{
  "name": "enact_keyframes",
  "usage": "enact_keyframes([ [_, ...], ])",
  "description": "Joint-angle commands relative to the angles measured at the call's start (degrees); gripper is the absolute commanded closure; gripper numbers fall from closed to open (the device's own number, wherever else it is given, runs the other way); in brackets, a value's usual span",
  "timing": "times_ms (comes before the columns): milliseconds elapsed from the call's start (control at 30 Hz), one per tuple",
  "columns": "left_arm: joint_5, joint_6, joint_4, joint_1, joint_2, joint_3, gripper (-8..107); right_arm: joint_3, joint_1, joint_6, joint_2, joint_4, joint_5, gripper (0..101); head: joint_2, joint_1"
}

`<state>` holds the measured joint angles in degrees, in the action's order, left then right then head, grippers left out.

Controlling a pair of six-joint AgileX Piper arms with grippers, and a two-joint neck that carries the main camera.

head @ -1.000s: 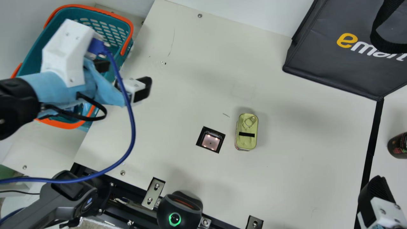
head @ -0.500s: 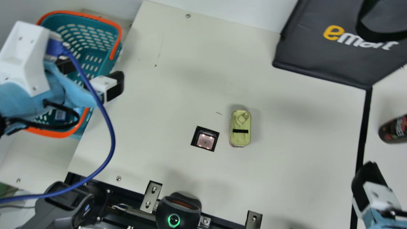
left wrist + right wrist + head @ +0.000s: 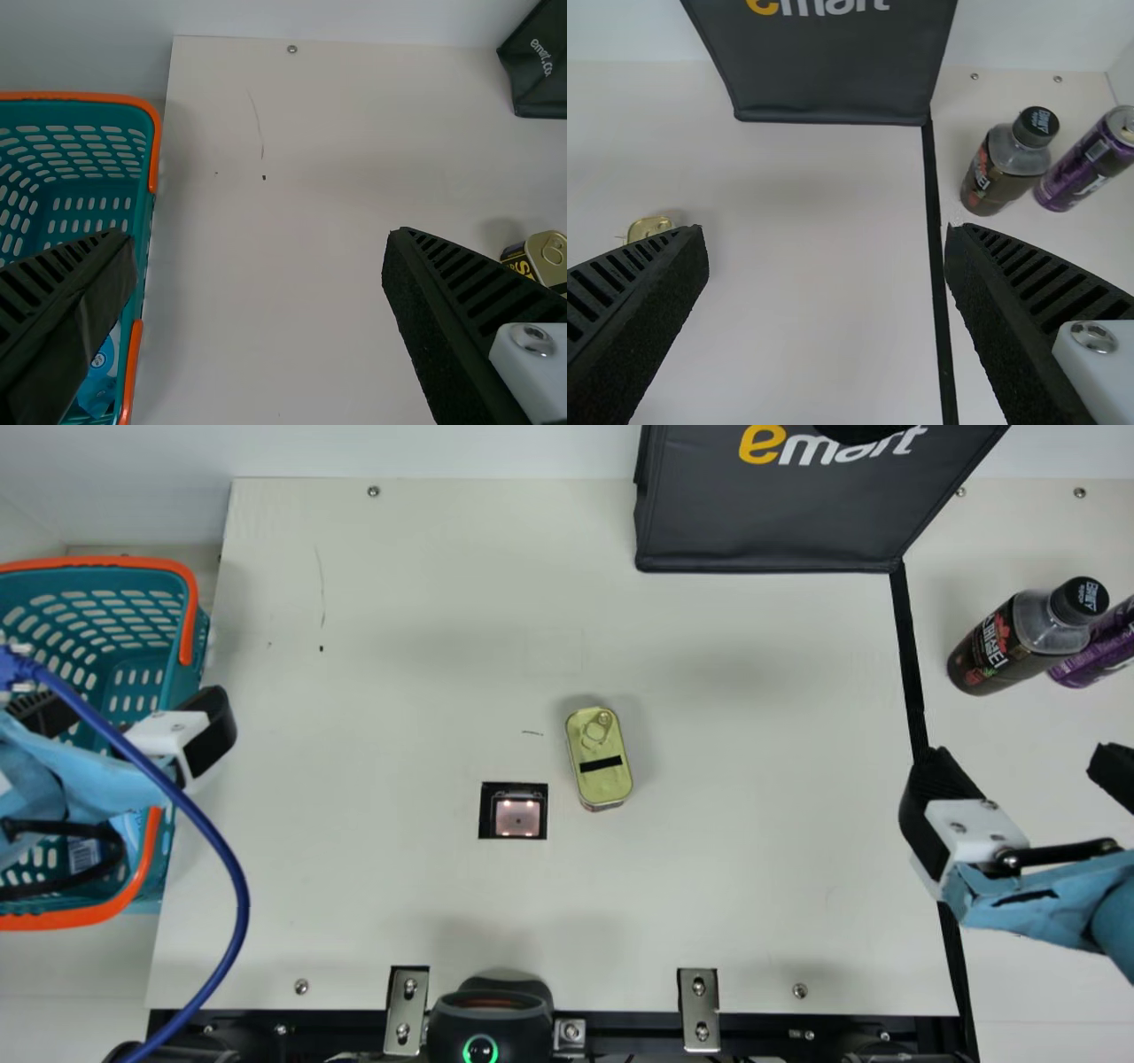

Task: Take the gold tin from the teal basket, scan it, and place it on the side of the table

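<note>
Gold tin (image 3: 606,781) is lying mid-frame near the scanner window (image 3: 516,819), out of the teal basket (image 3: 188,677) at far left, scan unconfirmable, side placement apparently remaining, while left gripper (image 3: 124,701) and right gripper (image 3: 1019,757) are hovering, fingers spread.

On the dark grey bag (image 3: 771,522) it is written "emart", the e in yellow and the other 4 letters in white. The bottle (image 3: 1045,624) has print on label (image 3: 988,651) and cap (image 3: 1083,598); this, and print on purple can (image 3: 1085,168) and gold tin (image 3: 549,252), I cannot read surely.
</note>
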<state>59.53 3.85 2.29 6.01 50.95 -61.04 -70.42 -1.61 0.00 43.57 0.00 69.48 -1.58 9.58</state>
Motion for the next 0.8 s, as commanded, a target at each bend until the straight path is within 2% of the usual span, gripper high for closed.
enact_keyframes([
  [0, 0.0, 0.0, 0.0, 0.0, 0.0, 0.0, 9, -0.6, -1.0, 0.1, 1.0, 1.1, 0.2, 6, 0.0, -1.7],
  [500, 0.0, 0.0, 0.0, 0.0, 0.0, 0.0, 9, -3.6, -13.1, -2.7, 11.7, 9.4, 0.4, 6, 0.0, -1.7],
  [767, 0.0, 0.0, 0.0, 0.0, 0.0, 0.0, 9, -3.1, -20.2, -2.2, 17.2, 8.0, 0.4, 6, 0.0, -1.7],
])
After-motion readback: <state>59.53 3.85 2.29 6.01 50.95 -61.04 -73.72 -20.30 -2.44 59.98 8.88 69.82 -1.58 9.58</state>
